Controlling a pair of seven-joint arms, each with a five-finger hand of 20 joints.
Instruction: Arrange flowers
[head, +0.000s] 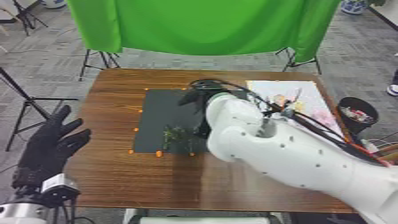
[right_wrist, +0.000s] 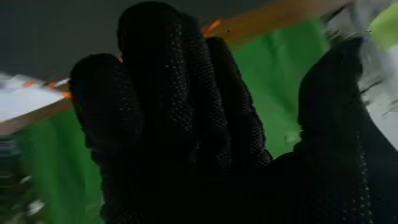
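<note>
Above the black mat (head: 162, 105), toward its far right part, the robot's right hand (head: 206, 89) is held out at the end of the bent arm. The right wrist view has the right hand (right_wrist: 178, 125) with straight fingers and the thumb spread apart, holding nothing. Green stems (head: 176, 136) lie on the near part of the mat, left of the right forearm. Pink and pale flowers (head: 286, 100) rest on a white sheet (head: 260, 86) at the right, partly covered by the arm's cables. The left hand (head: 55, 145) is open off the table's left edge.
Orange markers surround the mat on the brown table (head: 111, 130). A dark bin (head: 357, 114) stands on the floor beyond the table's right edge. A green cloth (head: 209, 25) hangs behind the table, with tripod legs on both sides.
</note>
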